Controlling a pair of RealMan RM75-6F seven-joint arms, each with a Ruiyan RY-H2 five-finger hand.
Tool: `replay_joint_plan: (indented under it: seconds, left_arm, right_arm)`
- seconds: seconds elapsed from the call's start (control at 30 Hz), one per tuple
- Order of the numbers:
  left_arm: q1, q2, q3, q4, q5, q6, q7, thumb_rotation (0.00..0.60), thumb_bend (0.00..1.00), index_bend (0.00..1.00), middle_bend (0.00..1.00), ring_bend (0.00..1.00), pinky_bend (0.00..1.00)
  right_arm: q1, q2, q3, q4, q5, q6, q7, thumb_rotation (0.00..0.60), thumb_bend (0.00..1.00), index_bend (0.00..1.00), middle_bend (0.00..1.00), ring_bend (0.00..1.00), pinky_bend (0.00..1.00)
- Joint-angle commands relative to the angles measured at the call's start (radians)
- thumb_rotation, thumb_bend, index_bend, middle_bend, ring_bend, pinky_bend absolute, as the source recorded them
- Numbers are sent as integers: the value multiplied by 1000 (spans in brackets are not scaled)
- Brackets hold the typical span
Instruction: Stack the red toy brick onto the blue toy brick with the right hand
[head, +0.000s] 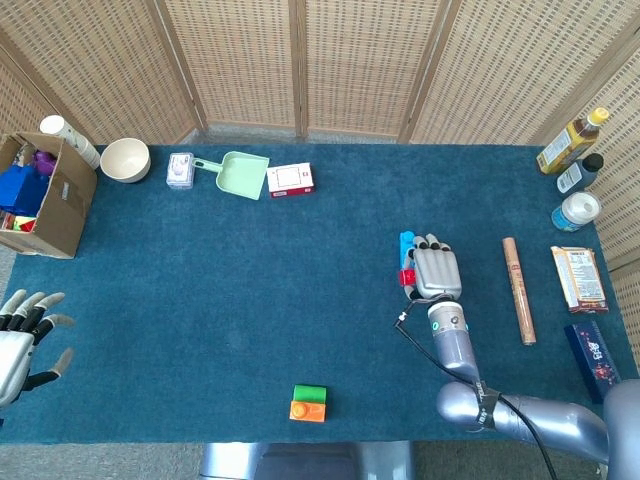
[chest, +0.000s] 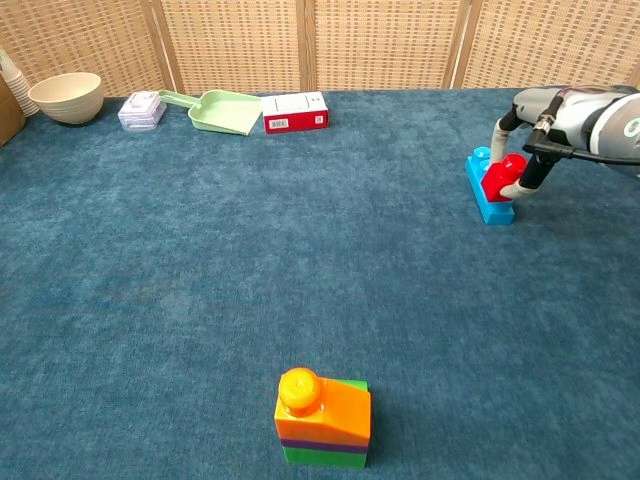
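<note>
The right hand (chest: 545, 135) is gripping the red toy brick (chest: 501, 177), its fingers (chest: 520, 185) curling down around the brick's sides, and the brick is sitting on top of the blue toy brick (chest: 486, 192) toward the right side of the counter (chest: 200, 260). In the head view the red toy brick (head: 407, 277) is showing at the left side of the right hand, with the blue toy brick (head: 406, 243) showing just beyond the fingertips toward the far edge. The left hand (head: 22, 335) is hanging off the counter's left edge near the front corner, holding nothing, its fingers spread apart. A stack of orange and green bricks (chest: 323, 417) is standing near the front edge. Along the far edge a bowl (chest: 67, 96), a clear plastic box (chest: 142, 110), a green dustpan (chest: 221, 110) and a red and white box (chest: 294, 111) are lying in a row. A cardboard box (head: 45, 195) is sitting at the far left corner. Bottles (head: 571, 140) and packets (head: 578, 277) are lining the right edge, with a wooden stick (head: 518, 289) lying beside them.
</note>
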Motion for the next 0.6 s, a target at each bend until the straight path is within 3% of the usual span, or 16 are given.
replay_joint_plan:
  seconds: [0.03, 0.6]
  left_arm:
    - [0, 0, 0, 2, -1, -1, -2, 569, 414, 371, 179, 138, 0]
    - [1, -3, -2, 15, -4, 4, -17, 569, 414, 372, 179, 138, 0]
  right_arm:
    - [7, -11, 2, 17, 8, -6, -5, 600, 271, 525, 182, 105, 211]
    - [25, -36, -2, 70, 34, -7, -46, 600, 266, 524, 181, 105, 211]
